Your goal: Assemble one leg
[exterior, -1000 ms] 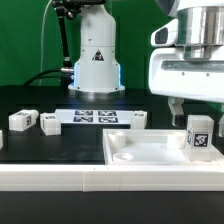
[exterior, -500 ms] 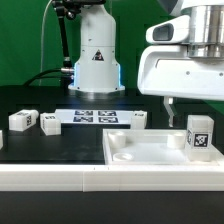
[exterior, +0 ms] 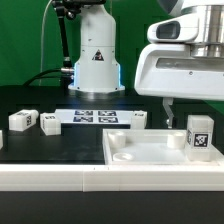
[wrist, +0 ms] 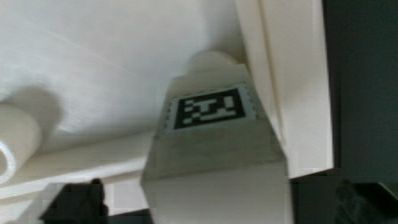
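The leg [exterior: 199, 136] stands upright in the tray-like piece [exterior: 150, 152], directly beneath the gripper [exterior: 183, 108]. The gripper's fingers [wrist: 77, 200] are spread apart, one on either side of the leg [wrist: 217, 150], touching nothing.

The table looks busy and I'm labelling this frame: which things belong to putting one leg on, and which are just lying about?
In the job:
- the leg standing upright at the tray's corner, also close up in the wrist view
- the white tray
- the gripper, above the leg

Lying about:
- three spare legs on the black table
- the marker board
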